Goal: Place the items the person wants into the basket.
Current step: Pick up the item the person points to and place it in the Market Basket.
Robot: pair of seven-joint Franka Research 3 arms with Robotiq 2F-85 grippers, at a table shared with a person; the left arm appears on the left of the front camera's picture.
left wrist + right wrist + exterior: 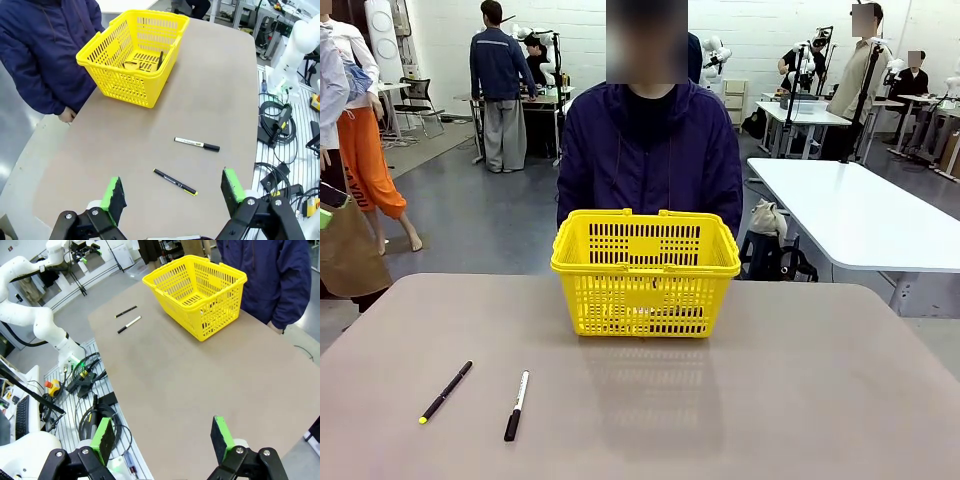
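Beside basket: pen, marker on table; both grippers' jaws wide, empty.

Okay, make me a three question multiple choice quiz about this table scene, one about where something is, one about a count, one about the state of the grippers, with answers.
1. Where is the basket?
A. far side of the table, before the person
B. on the floor
C. in a gripper

2. How many pens lie on the table?
A. none
B. two
C. five

3. How do both grippers stand?
A. shut on pens
B. open, holding nothing
C. shut on the basket

Answers: 1 A, it stands by the person; 2 B, the black pen and the white-and-black marker; 3 B, the left gripper and right gripper gape empty.
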